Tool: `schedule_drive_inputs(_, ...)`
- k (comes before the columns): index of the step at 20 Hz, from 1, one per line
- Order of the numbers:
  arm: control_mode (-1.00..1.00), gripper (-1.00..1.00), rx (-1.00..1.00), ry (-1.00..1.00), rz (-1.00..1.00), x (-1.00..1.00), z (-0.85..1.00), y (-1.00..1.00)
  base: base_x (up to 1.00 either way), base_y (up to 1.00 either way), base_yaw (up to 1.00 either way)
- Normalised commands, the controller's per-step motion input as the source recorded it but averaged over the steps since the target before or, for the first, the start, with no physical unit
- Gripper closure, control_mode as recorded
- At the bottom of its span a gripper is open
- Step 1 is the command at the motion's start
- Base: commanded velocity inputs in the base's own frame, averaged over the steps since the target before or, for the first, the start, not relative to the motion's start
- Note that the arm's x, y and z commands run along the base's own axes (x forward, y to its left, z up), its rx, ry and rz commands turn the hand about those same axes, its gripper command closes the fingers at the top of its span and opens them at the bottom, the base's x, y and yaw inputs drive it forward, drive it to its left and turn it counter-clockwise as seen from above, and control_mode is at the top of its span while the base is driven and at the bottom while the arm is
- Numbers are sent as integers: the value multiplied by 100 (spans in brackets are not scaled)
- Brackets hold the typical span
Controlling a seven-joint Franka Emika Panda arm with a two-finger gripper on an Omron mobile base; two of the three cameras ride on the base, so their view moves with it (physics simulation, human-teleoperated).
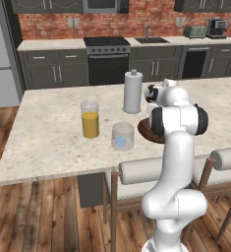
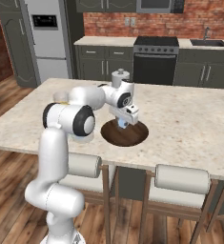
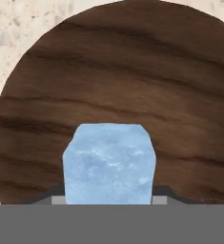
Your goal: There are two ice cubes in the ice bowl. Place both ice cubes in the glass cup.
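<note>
The ice bowl point(image 2: 132, 137) is a shallow dark wooden dish on the island counter, and in the hand view it point(image 3: 113, 81) spreads out beneath the hand. My gripper point(image 2: 122, 125) hangs low over its middle, shut on a pale-blue ice cube point(image 3: 108, 162) that sits between the two fingertips. From the left base view, my arm hides most of the ice bowl point(image 1: 142, 129). The glass cup point(image 1: 122, 136) stands to the left of the bowl. A second ice cube point(image 1: 120, 142) lies at the bottom of it.
A taller glass of orange juice point(image 1: 90, 119) stands left of the cup. Behind the bowl is a tall white canister point(image 1: 132, 92). Two padded stools point(image 2: 178, 178) are tucked along the counter's near edge.
</note>
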Motion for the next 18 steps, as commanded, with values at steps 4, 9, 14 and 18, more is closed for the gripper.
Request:
schedule_drive_inputs(4, -100, 100, 0, 0, -10, -56, 96, 0, 0, 0, 0)
schedule_drive_inputs(9, -100, 100, 3, 0, -3, -64, 93, 0, 0, 0, 0)
schedule_drive_inputs(14, -100, 100, 2, 5, -3, -62, 86, 16, 0, 0, 0)
schedule_drive_inputs(18, -100, 100, 0, 15, -3, -28, 59, 71, 0, 0, 0)
